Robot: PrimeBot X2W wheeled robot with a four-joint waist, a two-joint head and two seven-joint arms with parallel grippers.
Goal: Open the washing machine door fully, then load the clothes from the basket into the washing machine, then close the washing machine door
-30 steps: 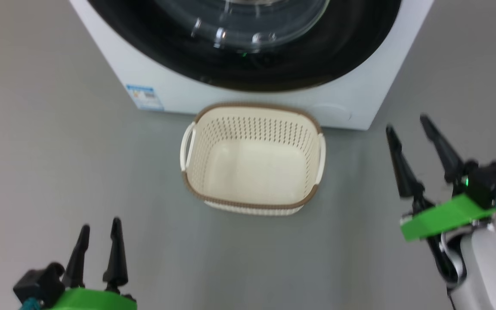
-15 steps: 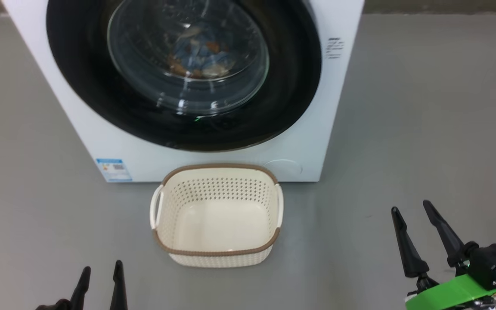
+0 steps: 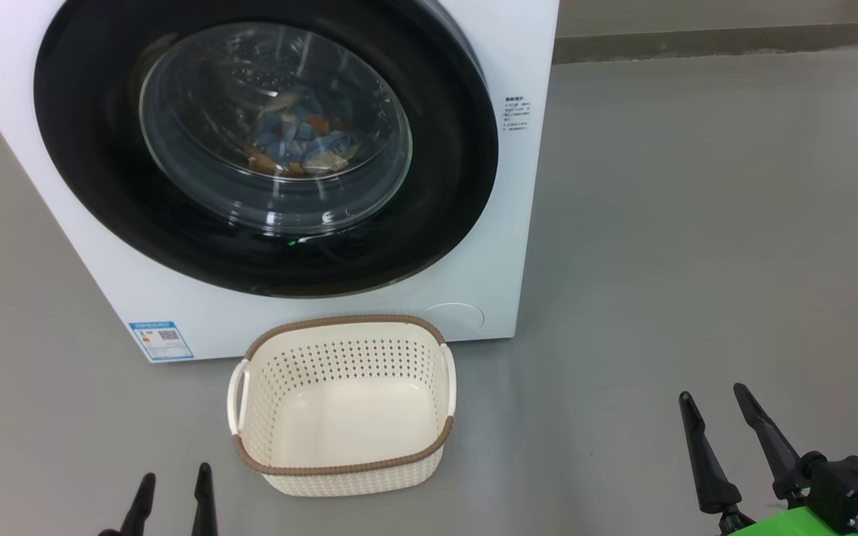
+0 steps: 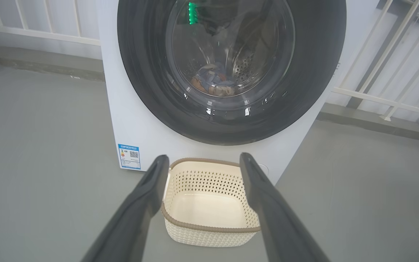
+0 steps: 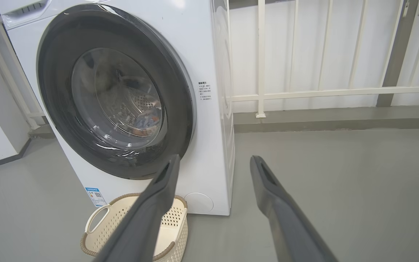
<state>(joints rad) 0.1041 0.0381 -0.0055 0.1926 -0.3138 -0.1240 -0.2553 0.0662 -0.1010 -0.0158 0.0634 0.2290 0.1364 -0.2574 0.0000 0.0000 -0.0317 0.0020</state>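
Washer door [image 3: 265, 141] closed, clothes [image 3: 299, 141] behind glass; basket [image 3: 339, 470] lower centre before washer [image 3: 474, 283]; railing [image 5: 333, 92] upper right. L gripper [image 3: 176, 473], R gripper [image 3: 713, 392] spread, nothing held.

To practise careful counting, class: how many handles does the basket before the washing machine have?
2: a left handle and a right handle, on opposite sides of the basket. None hidden.

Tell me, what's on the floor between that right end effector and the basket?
Nothing. In the head view the grey floor between the right end effector and the basket is bare.
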